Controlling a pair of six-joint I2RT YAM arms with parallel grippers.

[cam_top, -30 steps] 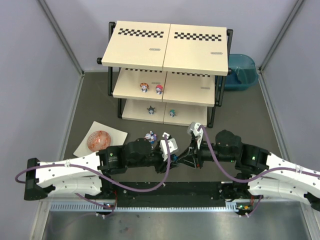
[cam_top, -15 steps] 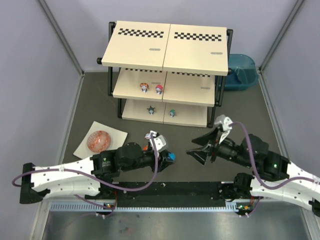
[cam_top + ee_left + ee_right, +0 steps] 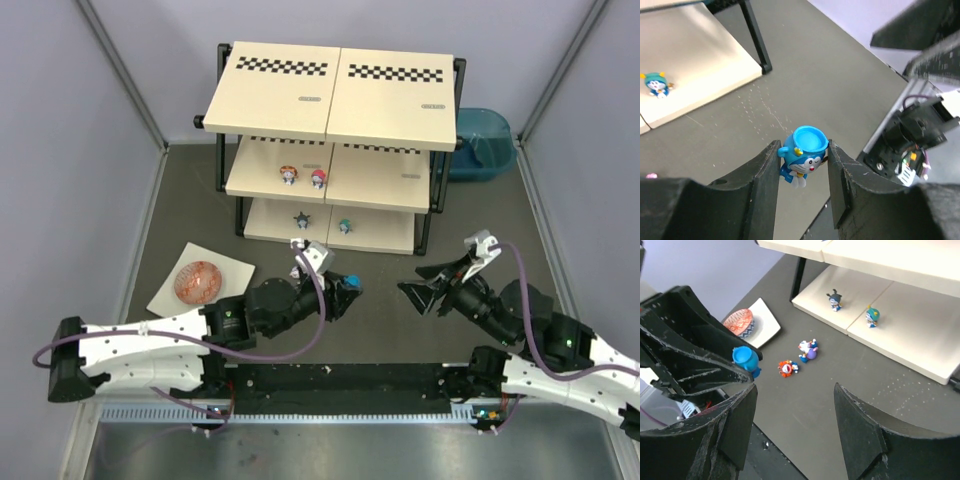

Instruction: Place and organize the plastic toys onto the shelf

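My left gripper [image 3: 343,291] is shut on a blue toy figurine [image 3: 351,281] with a bowl-shaped blue head and holds it above the floor, in front of the shelf [image 3: 330,90]. The left wrist view shows the toy [image 3: 804,152] pinched between both fingers of this gripper [image 3: 803,150]. My right gripper [image 3: 420,286] is open and empty, to the right of it. The right wrist view, past my open right gripper [image 3: 795,395], shows an orange-headed toy [image 3: 787,368] and a purple-and-white toy [image 3: 808,350] lying on the floor. Two toys [image 3: 288,175] stand on the middle tier, two [image 3: 301,219] on the bottom tier.
A blue tub [image 3: 482,143] sits behind the shelf's right side. An orange-pink bowl [image 3: 197,281] lies on a white sheet at the left. The shelf's black right legs [image 3: 425,225] stand beyond my right gripper. Grey walls close in both sides.
My left gripper has risen and moved toward the shelf with the blue toy in it. My right arm has swung right, away from the centre, opening.
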